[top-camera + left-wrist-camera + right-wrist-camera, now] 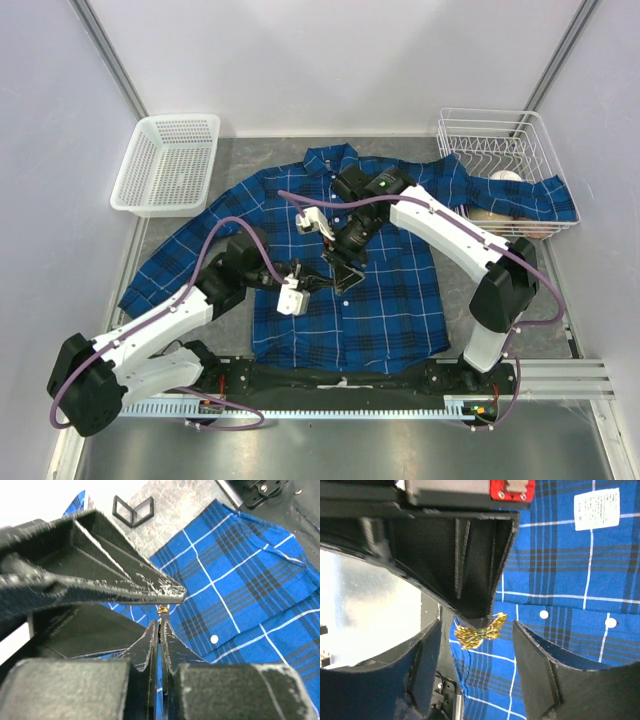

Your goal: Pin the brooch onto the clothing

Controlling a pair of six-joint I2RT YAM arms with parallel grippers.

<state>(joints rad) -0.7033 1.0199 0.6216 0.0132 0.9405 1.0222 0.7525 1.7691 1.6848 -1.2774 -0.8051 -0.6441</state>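
The blue plaid shirt [390,300] lies flat on the table, collar at the far side. My left gripper [322,283] hovers over the shirt's front, shut on the small gold brooch [162,610], which sticks out of its fingertips [170,635]. In the right wrist view the brooch [479,630] hangs at the tip of the left gripper's finger [475,580], well above the cloth. My right gripper [476,630] is open, and the brooch sits between its two spread fingers without touching them. The white square tag [596,510] and white buttons [543,614] show nearby.
A white perforated basket [165,165] stands at the back left. A white wire basket [500,150] with round objects stands at the back right, with the shirt's sleeve [535,200] draped over its edge. Both arms meet over the shirt's middle.
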